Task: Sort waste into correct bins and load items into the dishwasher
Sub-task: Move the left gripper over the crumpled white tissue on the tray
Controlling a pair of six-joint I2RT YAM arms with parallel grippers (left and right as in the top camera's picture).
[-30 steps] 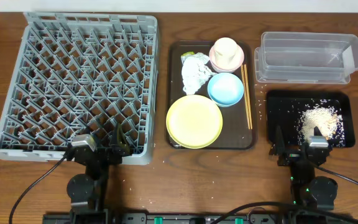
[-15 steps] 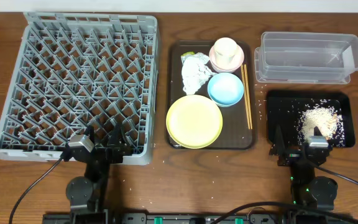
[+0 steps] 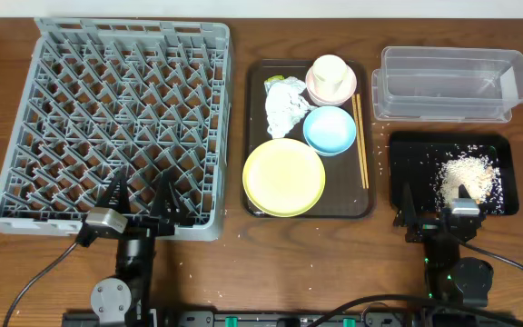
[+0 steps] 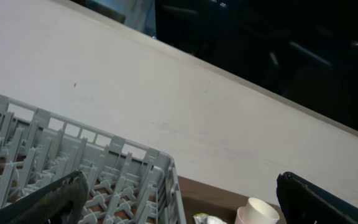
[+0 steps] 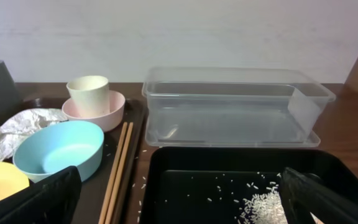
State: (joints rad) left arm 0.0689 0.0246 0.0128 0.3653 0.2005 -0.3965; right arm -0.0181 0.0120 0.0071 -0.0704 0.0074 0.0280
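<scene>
On the brown tray (image 3: 258, 109) lie a crumpled white tissue (image 3: 285, 106) with a yellow-green wrapper (image 3: 274, 82) behind it, a pale yellow plate (image 3: 284, 176), a light blue bowl (image 3: 329, 130), a cream cup (image 3: 330, 73) inside a pink bowl (image 3: 314, 90), and chopsticks (image 3: 360, 141). The grey dish rack (image 3: 116, 118) is at the left. The clear tub (image 3: 448, 84) and the black tray with rice (image 3: 452, 174) are at the right. My left gripper (image 3: 142, 195) is open over the rack's near edge. My right gripper (image 3: 434, 211) is open at the black tray's near edge (image 5: 185, 205).
Loose rice grains lie on the wood beside the black tray (image 3: 381, 159). A pale wall (image 4: 166, 106) rises behind the table. Cables run from both grippers' wrists, the left one down to the left and the right one down to the right.
My left arm has swung left and tilted up, so its open fingers now reach further over the rack's near edge. The right arm has not moved.
</scene>
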